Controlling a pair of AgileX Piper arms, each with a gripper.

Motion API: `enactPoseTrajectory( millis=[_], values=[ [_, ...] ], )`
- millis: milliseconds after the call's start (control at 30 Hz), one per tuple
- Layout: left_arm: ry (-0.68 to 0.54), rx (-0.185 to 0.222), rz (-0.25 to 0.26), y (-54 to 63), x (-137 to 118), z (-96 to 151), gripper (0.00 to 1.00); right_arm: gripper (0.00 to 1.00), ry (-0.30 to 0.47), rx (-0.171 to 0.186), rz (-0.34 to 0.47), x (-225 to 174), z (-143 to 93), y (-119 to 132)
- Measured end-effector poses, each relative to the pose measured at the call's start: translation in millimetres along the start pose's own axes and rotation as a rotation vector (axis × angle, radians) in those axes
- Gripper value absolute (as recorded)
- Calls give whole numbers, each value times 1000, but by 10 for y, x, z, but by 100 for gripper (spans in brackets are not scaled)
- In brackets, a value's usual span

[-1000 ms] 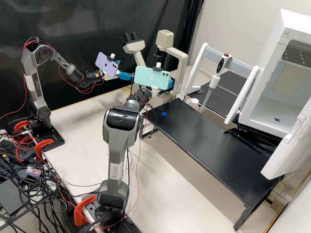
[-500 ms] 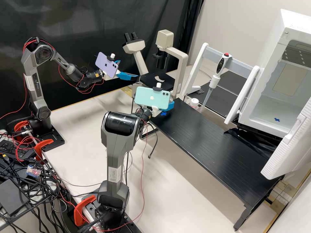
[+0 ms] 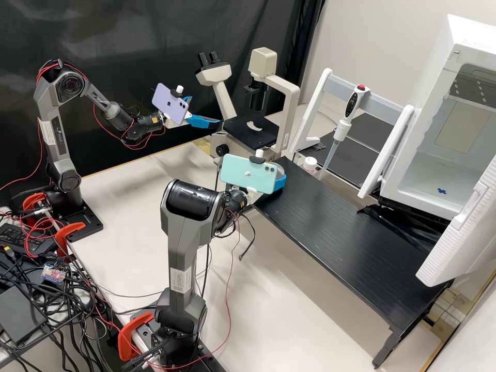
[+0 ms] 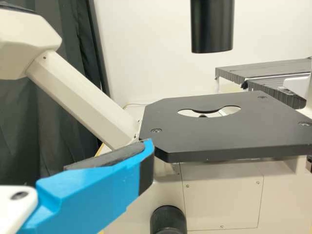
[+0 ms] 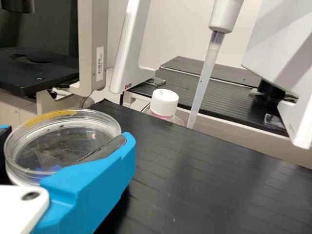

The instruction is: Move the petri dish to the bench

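In the high view my right gripper (image 3: 280, 176) is low over the near-left end of the black bench (image 3: 351, 232), beneath the green phone. The right wrist view has the clear round petri dish (image 5: 73, 117), rim marked yellow, clasped between the blue fingers of my right gripper (image 5: 64, 141). A blue mark shows through the dish; whether it touches the bench I cannot tell. My left gripper (image 3: 206, 113) stands beside the microscope in the high view, fingers apart. In the left wrist view my left gripper (image 4: 73, 161) has one finger in sight, in front of the microscope stage (image 4: 219, 134).
The microscope (image 3: 289, 103) stands behind the bench's left end. A pipette (image 3: 347, 113) hangs from a white stand behind the bench, near a white-capped bottle (image 3: 310, 164). At the right is a white chamber (image 3: 460, 67) with its door (image 3: 465, 232) swung open.
My right gripper has moved down and right from the microscope stage to the bench end, covering the blue cross there. The left arm has kept still.
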State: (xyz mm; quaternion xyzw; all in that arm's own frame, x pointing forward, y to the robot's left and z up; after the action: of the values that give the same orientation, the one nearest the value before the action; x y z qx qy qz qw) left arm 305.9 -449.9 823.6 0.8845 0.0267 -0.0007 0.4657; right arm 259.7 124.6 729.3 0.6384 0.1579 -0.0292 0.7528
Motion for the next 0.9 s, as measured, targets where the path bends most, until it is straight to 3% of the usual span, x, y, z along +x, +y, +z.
enactPoseTrajectory(
  millis=[467,500,800,900],
  values=[
    [0,0,0,0,0,0,100,0,41,42,-32,-260,61,35],
    [0,0,0,0,0,0,100,100,46,44,-37,-275,62,30],
    [0,0,0,0,0,0,100,100,58,32,-41,-289,34,19],
    [0,0,0,0,0,0,100,100,60,4,-36,-316,23,23]
  ],
)
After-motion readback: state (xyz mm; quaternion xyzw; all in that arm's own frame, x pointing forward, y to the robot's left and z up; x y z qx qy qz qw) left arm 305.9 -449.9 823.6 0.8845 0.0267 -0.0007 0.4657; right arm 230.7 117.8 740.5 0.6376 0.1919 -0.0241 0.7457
